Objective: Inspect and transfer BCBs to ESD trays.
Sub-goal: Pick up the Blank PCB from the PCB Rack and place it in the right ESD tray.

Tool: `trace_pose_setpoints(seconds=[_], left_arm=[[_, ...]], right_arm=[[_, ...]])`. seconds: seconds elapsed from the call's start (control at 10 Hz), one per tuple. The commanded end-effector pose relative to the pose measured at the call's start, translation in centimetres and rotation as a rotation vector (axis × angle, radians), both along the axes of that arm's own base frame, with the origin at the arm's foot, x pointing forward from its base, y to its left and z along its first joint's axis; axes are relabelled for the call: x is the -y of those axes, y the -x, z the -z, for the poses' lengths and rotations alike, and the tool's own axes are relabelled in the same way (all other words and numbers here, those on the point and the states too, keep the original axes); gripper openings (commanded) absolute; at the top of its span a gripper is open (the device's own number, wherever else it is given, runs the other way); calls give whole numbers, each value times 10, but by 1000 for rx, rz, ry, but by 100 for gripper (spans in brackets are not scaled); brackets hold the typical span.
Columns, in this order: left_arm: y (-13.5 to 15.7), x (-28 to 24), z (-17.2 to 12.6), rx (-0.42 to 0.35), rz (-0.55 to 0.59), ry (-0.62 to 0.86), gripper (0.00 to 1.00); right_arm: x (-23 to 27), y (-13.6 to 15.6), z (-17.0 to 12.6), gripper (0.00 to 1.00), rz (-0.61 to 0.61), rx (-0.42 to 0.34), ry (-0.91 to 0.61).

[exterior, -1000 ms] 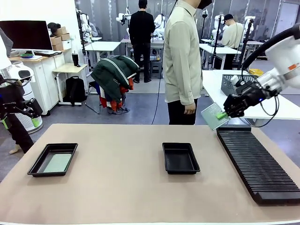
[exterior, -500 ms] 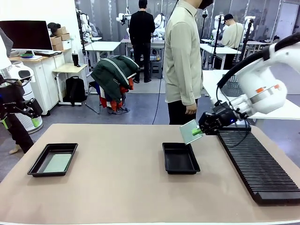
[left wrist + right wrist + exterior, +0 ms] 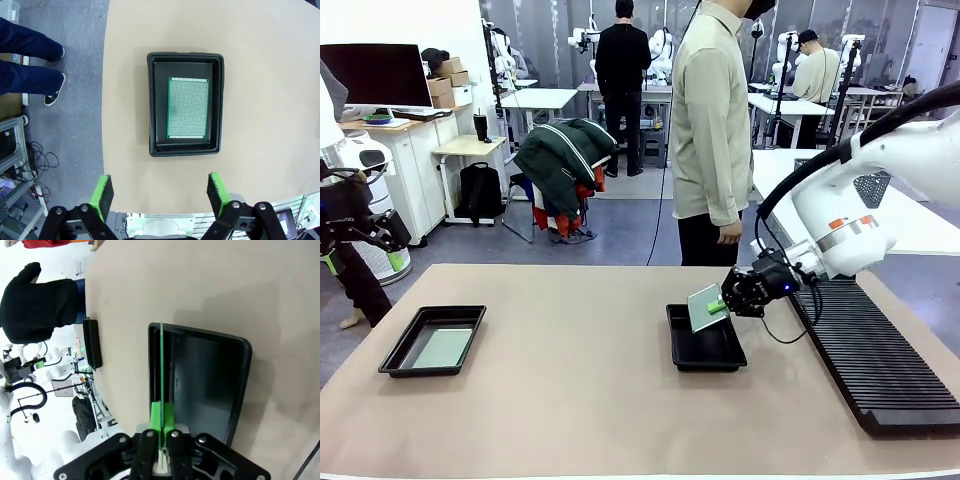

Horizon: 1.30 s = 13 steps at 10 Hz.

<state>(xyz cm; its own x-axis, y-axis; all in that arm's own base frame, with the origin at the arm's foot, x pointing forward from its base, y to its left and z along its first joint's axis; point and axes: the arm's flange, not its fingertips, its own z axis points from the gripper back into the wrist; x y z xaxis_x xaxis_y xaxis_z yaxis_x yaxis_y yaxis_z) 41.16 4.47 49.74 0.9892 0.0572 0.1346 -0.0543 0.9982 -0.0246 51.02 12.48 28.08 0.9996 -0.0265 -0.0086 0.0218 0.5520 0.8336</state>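
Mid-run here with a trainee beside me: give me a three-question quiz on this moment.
1. True or false: the left gripper is open above the left tray.
2. What does the right gripper grip?
A. a board
B. the slotted rack
C. nothing
3. Fill in: the left tray holds ___ board(s).

Key: 1 true; 2 A; 3 one. The gripped board hangs tilted over the middle tray, not yet laid in it.

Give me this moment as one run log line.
right gripper: shut on BCB, tilted above middle tray | left gripper: open, above left tray holding a board
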Motion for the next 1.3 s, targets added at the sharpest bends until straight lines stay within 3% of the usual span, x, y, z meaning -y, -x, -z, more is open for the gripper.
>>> trace_pose_setpoints(seconds=[0.0,0.3,1.2], left_arm=[[1,0,2,6,-3,-2,100],[1,0,2,6,-3,-2,100],[1,0,2,6,-3,-2,100]], right_arm=[[-12,4,12,3,-3,43,-6],[-15,24,21,3,-30,57,2],[-10,22,27,3,-60,12,1]])
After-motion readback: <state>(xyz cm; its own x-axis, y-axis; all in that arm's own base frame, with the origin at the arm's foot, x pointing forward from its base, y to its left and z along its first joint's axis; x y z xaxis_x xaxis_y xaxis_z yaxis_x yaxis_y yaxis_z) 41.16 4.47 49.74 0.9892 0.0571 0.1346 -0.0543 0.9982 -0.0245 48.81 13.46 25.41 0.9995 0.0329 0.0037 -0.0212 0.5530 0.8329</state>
